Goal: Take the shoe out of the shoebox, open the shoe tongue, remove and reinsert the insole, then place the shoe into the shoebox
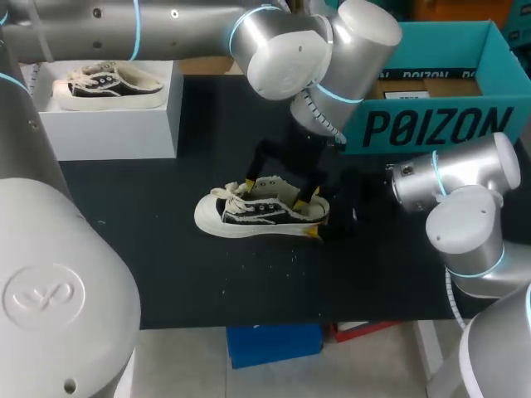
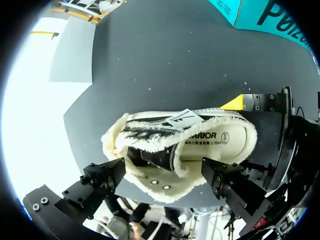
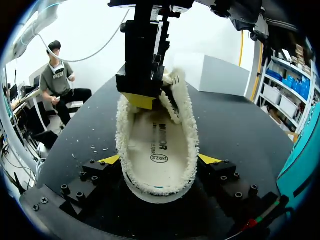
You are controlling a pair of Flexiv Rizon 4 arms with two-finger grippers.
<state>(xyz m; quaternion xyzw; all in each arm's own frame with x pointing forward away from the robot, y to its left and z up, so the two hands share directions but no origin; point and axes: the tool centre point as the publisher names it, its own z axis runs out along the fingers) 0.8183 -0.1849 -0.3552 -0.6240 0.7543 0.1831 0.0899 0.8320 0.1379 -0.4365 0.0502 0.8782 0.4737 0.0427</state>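
A black low shoe (image 1: pixel 253 212) with a cream fleece rim lies on the black mat, toe to the left. Its cream insole (image 3: pixel 159 142) shows inside it. My right gripper (image 1: pixel 315 217) holds the heel, a yellow tip pressed on each side of the fleece collar (image 3: pixel 160 160). My left gripper (image 1: pixel 275 191) hangs open over the shoe from above. One of its fingers (image 3: pixel 140 85) stands at the tongue by the laces, the other near the heel opening. In the left wrist view the shoe (image 2: pixel 175 150) lies between the black fingers (image 2: pixel 97 185). The teal shoebox (image 1: pixel 431 124) stands open at the back right.
A white block (image 1: pixel 108 124) at the back left carries a second, matching shoe (image 1: pixel 108 83). Small white crumbs lie scattered on the mat (image 1: pixel 166 265) in front of the shoe. The mat's front edge runs just below them.
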